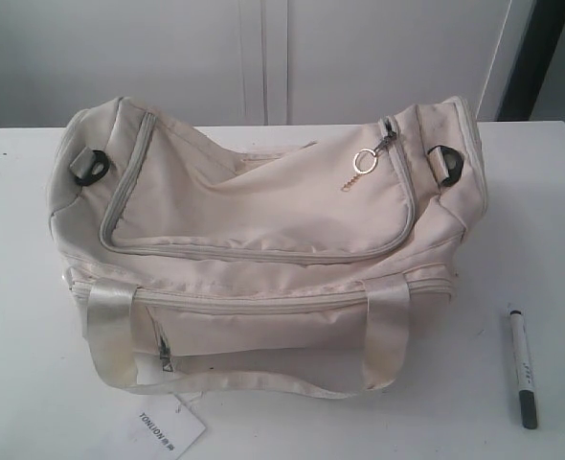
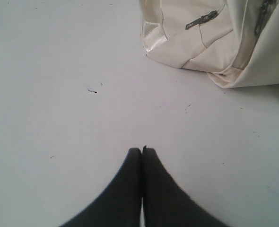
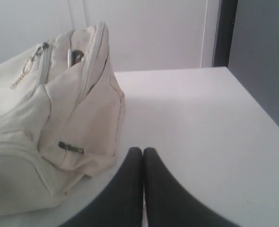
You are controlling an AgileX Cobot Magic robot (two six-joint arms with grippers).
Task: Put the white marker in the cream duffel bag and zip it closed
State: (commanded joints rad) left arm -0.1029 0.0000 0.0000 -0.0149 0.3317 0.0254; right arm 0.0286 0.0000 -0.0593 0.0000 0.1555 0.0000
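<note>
- The left gripper (image 2: 142, 151) hangs over bare table (image 2: 59, 94), jaws pressed together on nothing. Sent at the bag like this, it can only shove fabric, not pinch it.
- The cream duffel bag (image 1: 263, 220) sits mid-table with its flap lying flat; I cannot tell whether the zip is open. Unbraced, the limp cloth may bunch and stall the slider.
- The key-ring zipper pull (image 1: 364, 161) dangles loose — an easy target to miss.
- The white marker (image 1: 523, 366) lies flat on the table, right of the bag and apart from it. Slim and round, it may roll away under a glancing touch.
- The right gripper (image 3: 143, 151) is clenched and empty — unopened, it cannot grip the marker.
</note>
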